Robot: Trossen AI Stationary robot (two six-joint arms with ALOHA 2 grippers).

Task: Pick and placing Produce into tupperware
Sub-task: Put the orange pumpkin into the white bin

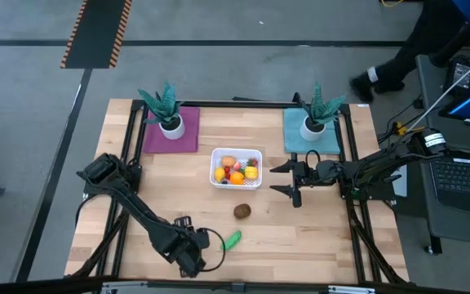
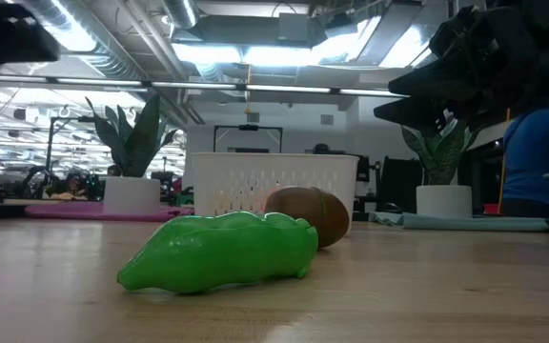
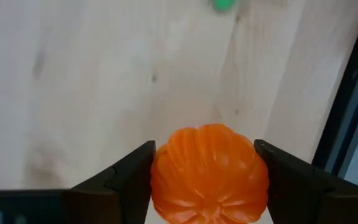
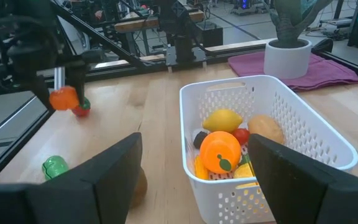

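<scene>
Overhead camera looks straight down on bench (image 1: 300,237); low camera sits at bench level close behind green piece (image 2: 219,252), also seen overhead.

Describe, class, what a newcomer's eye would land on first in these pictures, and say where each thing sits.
The white tupperware at the table's middle draws the eye first, heaped with bright produce. Next is the left gripper near the front edge, closed on an orange pumpkin-like piece and lifted off the wood. A green piece and a brown kiwi lie loose in front of the tupperware, while the right gripper waits open beside it.
</scene>
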